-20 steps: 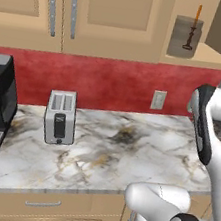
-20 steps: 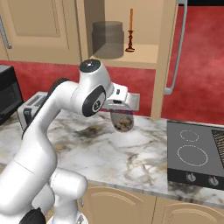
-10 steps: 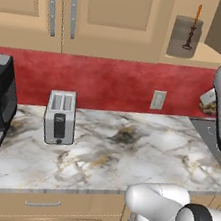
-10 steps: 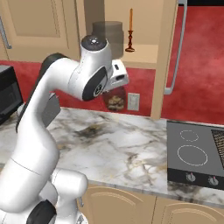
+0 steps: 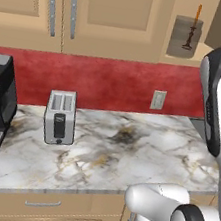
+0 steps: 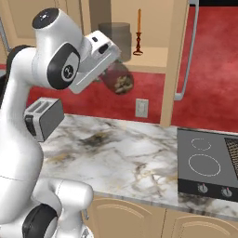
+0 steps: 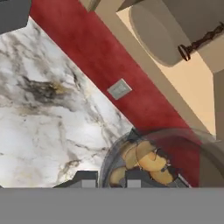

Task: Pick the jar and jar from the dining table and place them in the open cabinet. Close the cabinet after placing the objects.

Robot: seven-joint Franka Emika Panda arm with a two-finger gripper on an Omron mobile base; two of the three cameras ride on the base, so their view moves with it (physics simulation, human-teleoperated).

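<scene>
Now the pincer point(image 6: 113, 69) is pinching a see-through jar point(image 6: 118, 80) with tan bits inside, high above the marble table point(image 6: 125, 155). At about one o'clock from it, the other jar point(image 6: 113, 34) sits in the open cabinet point(image 6: 155, 59), beside a candlestick point(image 6: 138, 33).

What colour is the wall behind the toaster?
Red, a mottled deep red wall behind the silver toaster; clearest in the left base view.
</scene>
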